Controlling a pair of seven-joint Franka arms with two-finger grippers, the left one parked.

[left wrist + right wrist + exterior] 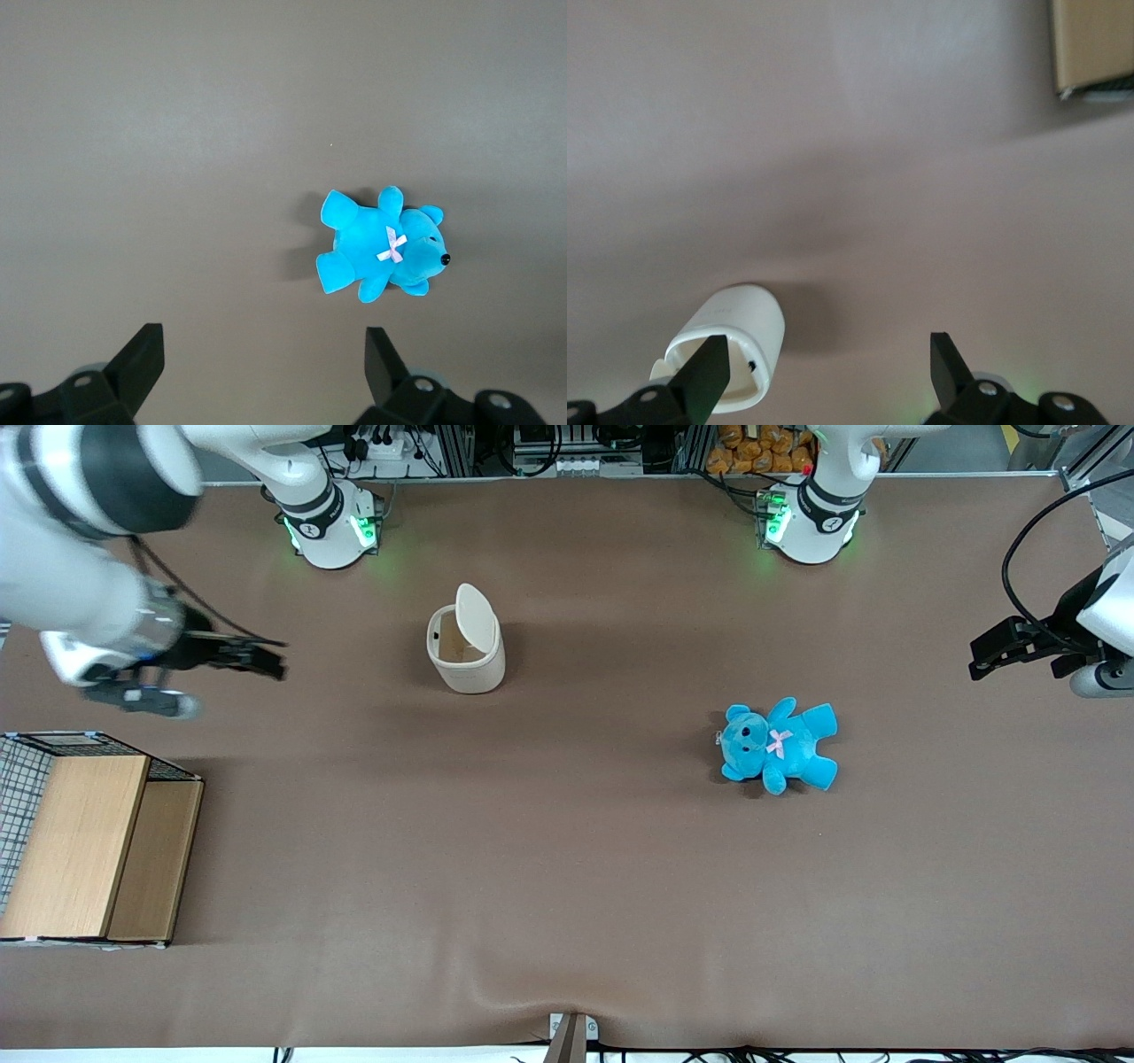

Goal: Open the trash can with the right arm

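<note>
Claw (266,662) apart — one trash can (466,652)

Even, fairly bright overhead light on the brown desk (567,886); no hard glare. Soft short shadows: one beside the trash can (466,651), one under the blue teddy bear (780,746), a broad faint one by the wood-panelled crate (84,841). Right arm (80,558) and gripper (239,657), well apart from the trash can toward the working arm's end, look motion-blurred in the front view. Right wrist view is washed-out and soft. Green lamps glow at both arm bases (328,527).
</note>
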